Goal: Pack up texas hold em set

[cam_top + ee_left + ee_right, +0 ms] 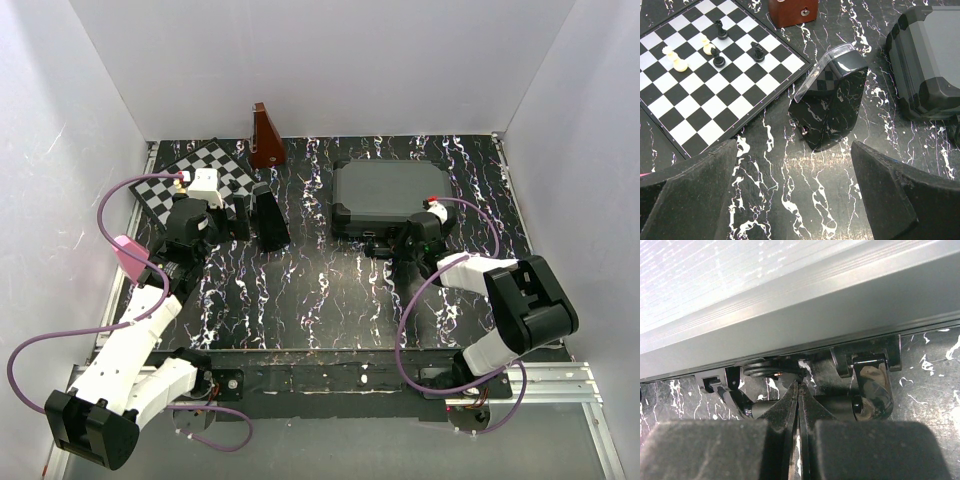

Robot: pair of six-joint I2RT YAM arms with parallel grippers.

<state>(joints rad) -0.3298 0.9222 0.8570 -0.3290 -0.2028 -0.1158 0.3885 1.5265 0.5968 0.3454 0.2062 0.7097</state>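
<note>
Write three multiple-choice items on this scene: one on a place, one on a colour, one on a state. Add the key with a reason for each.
1. Seen from the top camera, where does the chessboard lie?
A) far left
B) near right
C) near middle

2. What colour is the pyramid-shaped object?
A) green
B) brown
C) yellow

3. How is the lid of the case?
A) wide open
B) shut
C) taken off

Key:
1 A, the board lies towards the left wall at the far side.
2 B, it shows reddish brown in both the top and left wrist views.
3 B, the lid lies flat on its base.
</note>
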